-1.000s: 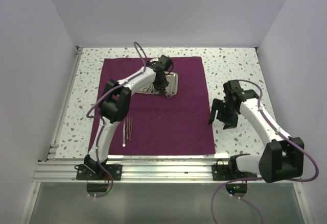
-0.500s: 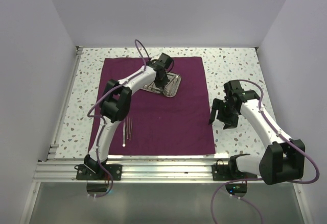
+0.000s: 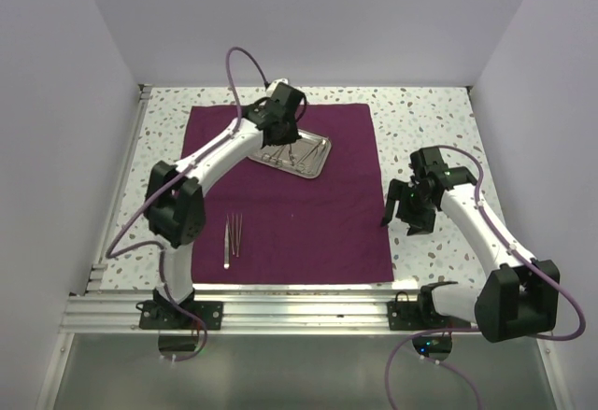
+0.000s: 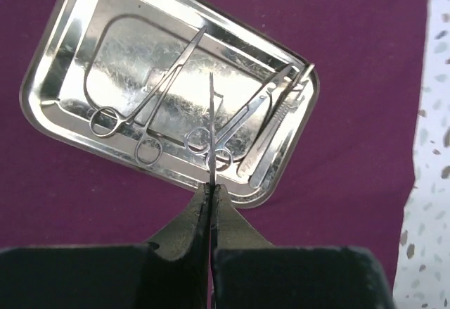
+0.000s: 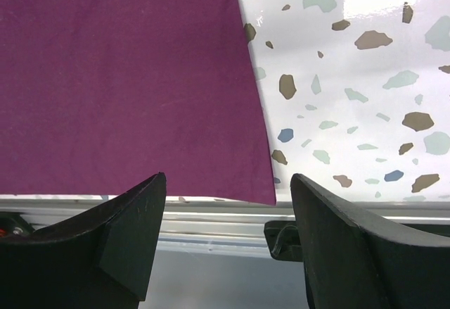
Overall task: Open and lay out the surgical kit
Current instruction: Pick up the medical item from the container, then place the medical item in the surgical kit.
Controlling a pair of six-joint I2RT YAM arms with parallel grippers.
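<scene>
The maroon cloth [image 3: 308, 214] lies spread flat on the table. The shiny steel tray [image 3: 318, 161] sits on its far part, turned at an angle. In the left wrist view the tray [image 4: 126, 41] holds two ring-handled instruments [image 4: 151, 98] and flat tweezers [image 4: 274, 136]. My left gripper [image 3: 277, 132] hangs above the tray's middle, shut on a slim steel instrument [image 4: 211, 126] seen edge-on. Three slim instruments [image 3: 234, 235] lie on the cloth at the near left. My right gripper [image 3: 400, 216] is open and empty above the cloth's right edge [image 5: 119, 77].
The speckled table [image 3: 430, 120] shows around the cloth. An aluminium rail [image 3: 299, 303] runs along the near edge; it also shows in the right wrist view [image 5: 211, 217]. White walls enclose the left, back and right.
The left arm rose, lifting the slim instrument off the tray. The tray turned and now sits angled. The right arm has barely moved.
</scene>
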